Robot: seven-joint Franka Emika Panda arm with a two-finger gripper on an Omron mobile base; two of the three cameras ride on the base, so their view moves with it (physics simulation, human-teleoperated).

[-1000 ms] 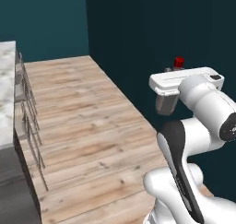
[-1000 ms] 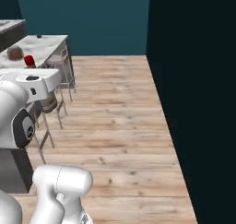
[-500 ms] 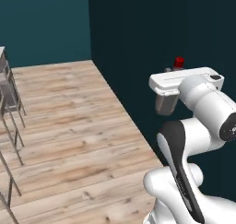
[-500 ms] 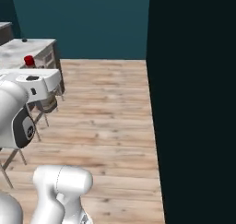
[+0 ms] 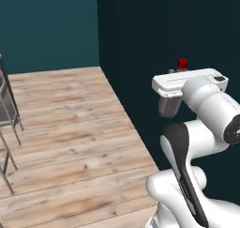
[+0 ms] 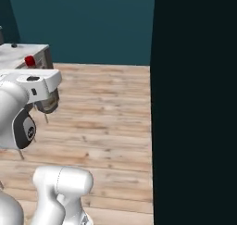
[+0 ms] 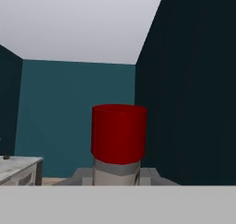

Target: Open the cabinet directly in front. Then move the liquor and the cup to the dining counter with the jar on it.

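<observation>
Between my claw (image 7: 117,179) fingers: one liquor (image 7: 119,140) bottle, red cap uppermost, upright, gripped at the neck; claw narrowly closed upon it, above wooden floor (image 5: 70,128).

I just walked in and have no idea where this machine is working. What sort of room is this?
Probably a home kitchen or dining area: a wood plank floor, dark teal walls, metal stool legs and a marbled counter. The gripper carries a red-capped liquor bottle.
</observation>
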